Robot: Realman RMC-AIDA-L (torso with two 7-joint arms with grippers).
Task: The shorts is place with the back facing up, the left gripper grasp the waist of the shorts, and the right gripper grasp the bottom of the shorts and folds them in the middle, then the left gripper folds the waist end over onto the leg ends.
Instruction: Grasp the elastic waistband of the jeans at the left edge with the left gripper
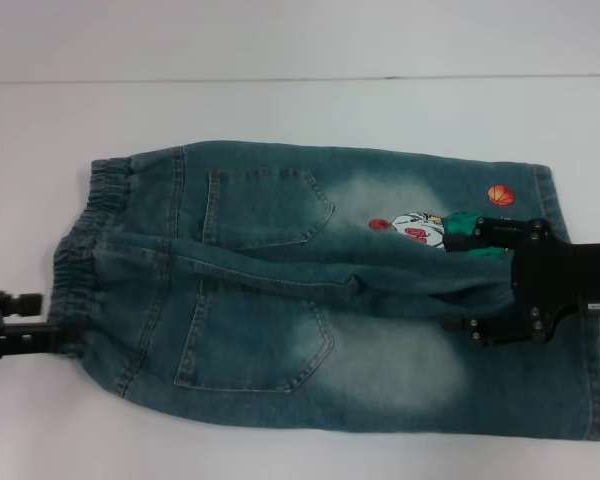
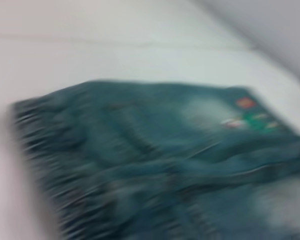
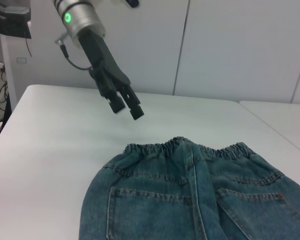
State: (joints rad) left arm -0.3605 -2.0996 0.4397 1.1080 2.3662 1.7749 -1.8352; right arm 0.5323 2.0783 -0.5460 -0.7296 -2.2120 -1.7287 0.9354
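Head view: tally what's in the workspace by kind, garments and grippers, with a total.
Blue faded-wash denim shorts, lying flat, back pockets up: 1
Black two-finger grippers: 2, the left gripper above the table beyond the waistband, the right gripper over the leg end by the cartoon print
Total: 3

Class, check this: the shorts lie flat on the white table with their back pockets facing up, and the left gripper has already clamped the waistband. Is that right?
Not quite. The shorts do lie back-up on the white table, but the left gripper has not clamped the waistband. The right wrist view shows it hovering above the table, apart from the denim, its fingers gripping nothing.
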